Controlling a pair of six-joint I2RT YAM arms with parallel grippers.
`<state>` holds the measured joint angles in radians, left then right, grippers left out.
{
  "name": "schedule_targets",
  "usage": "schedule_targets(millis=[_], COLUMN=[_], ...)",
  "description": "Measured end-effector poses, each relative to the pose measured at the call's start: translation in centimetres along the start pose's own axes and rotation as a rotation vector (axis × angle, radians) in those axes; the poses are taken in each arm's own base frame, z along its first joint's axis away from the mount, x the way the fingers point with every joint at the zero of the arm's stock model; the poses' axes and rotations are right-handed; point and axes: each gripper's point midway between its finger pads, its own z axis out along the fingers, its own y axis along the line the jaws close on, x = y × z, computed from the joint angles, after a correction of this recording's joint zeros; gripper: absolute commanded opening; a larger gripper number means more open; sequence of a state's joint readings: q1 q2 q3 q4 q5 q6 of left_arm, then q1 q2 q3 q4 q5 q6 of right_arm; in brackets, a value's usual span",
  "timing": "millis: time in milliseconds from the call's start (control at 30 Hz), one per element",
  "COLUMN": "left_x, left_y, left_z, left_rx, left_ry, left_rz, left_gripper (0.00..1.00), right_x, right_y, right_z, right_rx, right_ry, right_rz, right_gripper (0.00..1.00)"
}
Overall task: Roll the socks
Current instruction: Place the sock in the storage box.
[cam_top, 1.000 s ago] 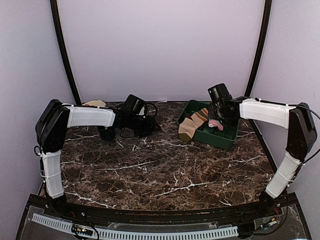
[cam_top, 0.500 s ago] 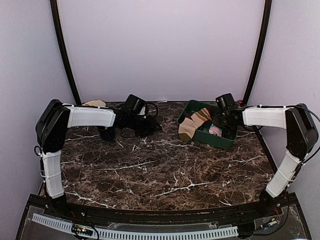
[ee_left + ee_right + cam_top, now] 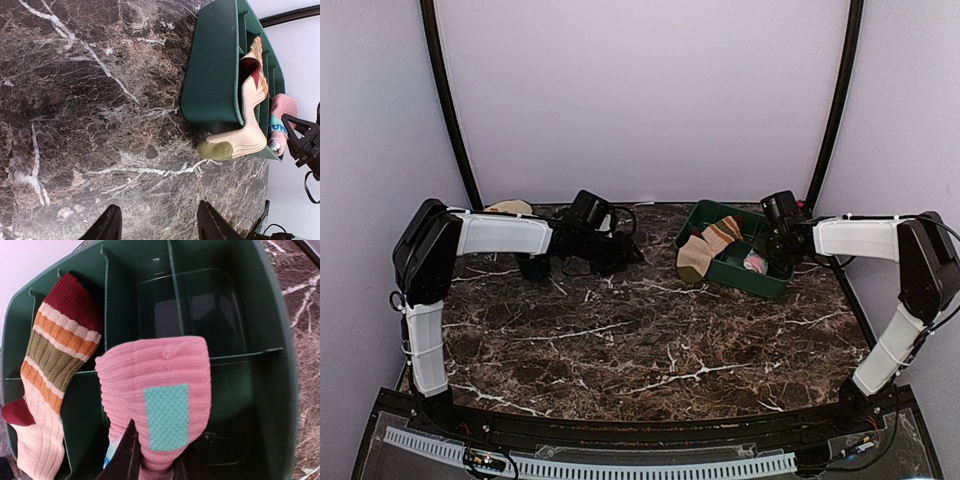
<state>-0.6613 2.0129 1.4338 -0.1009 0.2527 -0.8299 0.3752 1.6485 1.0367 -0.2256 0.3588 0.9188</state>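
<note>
I am bending both arms at the elbow and reaching inward along the far edge of the counter [image 3: 650,350]. In the overhead view my left arm is rising from its base at the lower left, folding at the left side of the frame and running level toward the upper middle. My left end effector [image 3: 608,242] is hanging low over the bare marble. In its own wrist view that left end effector [image 3: 157,225] is showing two dark fingers at the bottom of the frame, standing well apart with nothing between them.

My right arm is mirroring this pose from the lower right, with its forearm stretching level to the left. It is putting my right end effector [image 3: 775,245] over the green tray [image 3: 745,278] in the upper right of the frame.

In the right wrist view my right end effector [image 3: 152,467] is pinching the pink sock [image 3: 160,390] at the bottom of the frame. The sock, with its mint patch, is standing up from the fingers over the tray's compartments.

The striped sock [image 3: 705,250] is lying across the tray's left wall. Its cuff is lying inside the tray, and its toe is resting on the counter just beside it.
</note>
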Motion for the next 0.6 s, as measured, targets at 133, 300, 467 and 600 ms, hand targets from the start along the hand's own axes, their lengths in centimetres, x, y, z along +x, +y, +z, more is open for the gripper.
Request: schedule_targets(millis=[133, 300, 467, 600], left_x=[-0.13, -0.19, -0.34, -0.5], left_y=[0.0, -0.14, -0.5, -0.76], left_z=[-0.02, -0.03, -0.02, 0.05], left_rx=[0.003, 0.009, 0.025, 0.039], left_ry=[-0.003, -0.004, -0.009, -0.015], left_rz=[-0.001, 0.0, 0.004, 0.004], left_gripper=[0.54, 0.54, 0.54, 0.54], right_x=[-0.24, -0.18, -0.11, -0.1], right_y=[-0.8, -0.88, -1.05, -0.96], right_z=[-0.31, -0.31, -0.42, -0.23], right_rx=[0.016, 0.018, 0.035, 0.059], right_ry=[-0.003, 0.0, 0.013, 0.027], right_rz=[0.006, 0.004, -0.015, -0.049], right_gripper=[0.0, 0.0, 0.0, 0.0])
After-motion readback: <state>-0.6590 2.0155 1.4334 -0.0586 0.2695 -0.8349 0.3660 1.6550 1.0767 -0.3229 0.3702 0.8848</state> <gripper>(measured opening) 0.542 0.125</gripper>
